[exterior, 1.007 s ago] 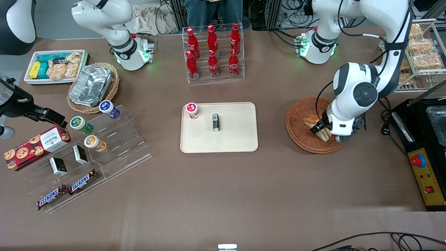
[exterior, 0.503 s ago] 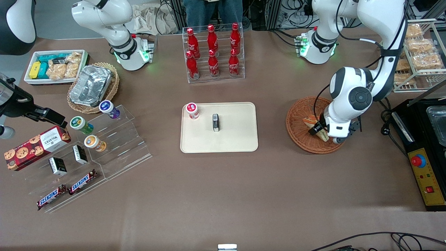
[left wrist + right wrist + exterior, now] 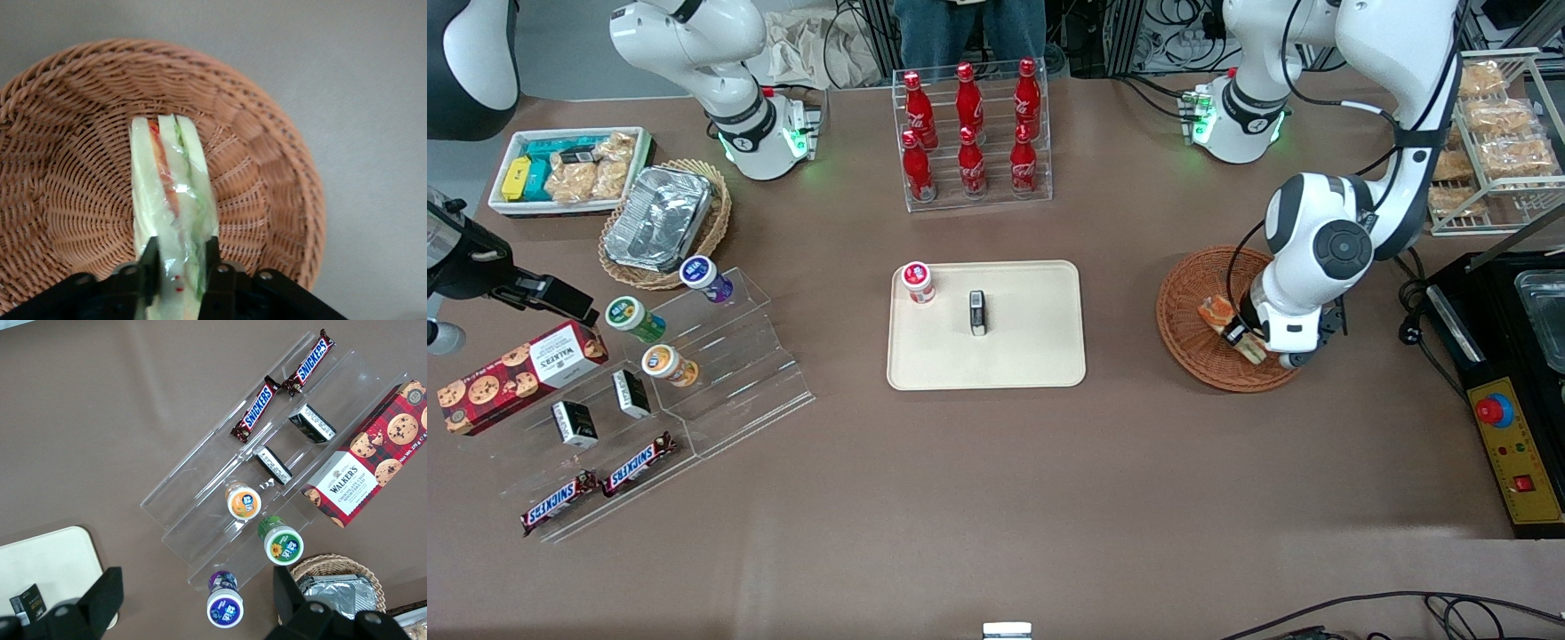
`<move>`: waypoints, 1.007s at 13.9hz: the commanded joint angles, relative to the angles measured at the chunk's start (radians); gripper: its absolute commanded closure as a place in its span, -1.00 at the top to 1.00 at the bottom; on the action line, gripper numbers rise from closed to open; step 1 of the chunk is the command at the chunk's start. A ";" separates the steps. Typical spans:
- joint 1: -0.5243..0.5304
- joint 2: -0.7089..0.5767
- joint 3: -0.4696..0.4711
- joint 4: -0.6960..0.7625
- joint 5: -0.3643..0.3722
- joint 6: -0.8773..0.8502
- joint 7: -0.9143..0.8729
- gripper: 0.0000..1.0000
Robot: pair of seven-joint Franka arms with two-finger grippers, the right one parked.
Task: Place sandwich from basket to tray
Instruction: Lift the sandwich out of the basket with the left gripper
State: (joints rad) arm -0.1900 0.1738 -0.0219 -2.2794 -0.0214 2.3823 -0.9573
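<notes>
Nearest you, Snickers bars [image 3: 596, 487] and a Walkers box [image 3: 520, 373] sit toward the parked arm's end. On your cream tray [image 3: 1040, 356] stand a red-lidded tub [image 3: 917, 283] and a dark packet [image 3: 978, 312]. The gripper [image 3: 181, 267] clamps the wrapped sandwich [image 3: 170, 193] in the woven basket [image 3: 1192, 342]. Farthest, Coca-Cola bottles [image 3: 970, 133].

gripper [image 3: 1243, 335] over sandwich [image 3: 1217, 313] in basket [image 3: 1190, 331], tray [image 3: 1032, 356] apart

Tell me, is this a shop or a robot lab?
Probably a lab made to look like a snack shop: cola bottles in a clear rack, Snickers bars on display steps, cables around. The gripper is over the basket, closed on the sandwich.
</notes>
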 commanded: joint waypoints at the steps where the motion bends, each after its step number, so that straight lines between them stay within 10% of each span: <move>1: -0.003 -0.017 0.004 0.090 0.003 -0.136 -0.021 -1.00; 14: 0.024 -0.030 0.048 0.738 0.005 -0.931 0.367 -1.00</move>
State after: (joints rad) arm -0.1794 0.1370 0.0234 -1.5875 -0.0203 1.5092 -0.6526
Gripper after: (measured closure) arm 0.894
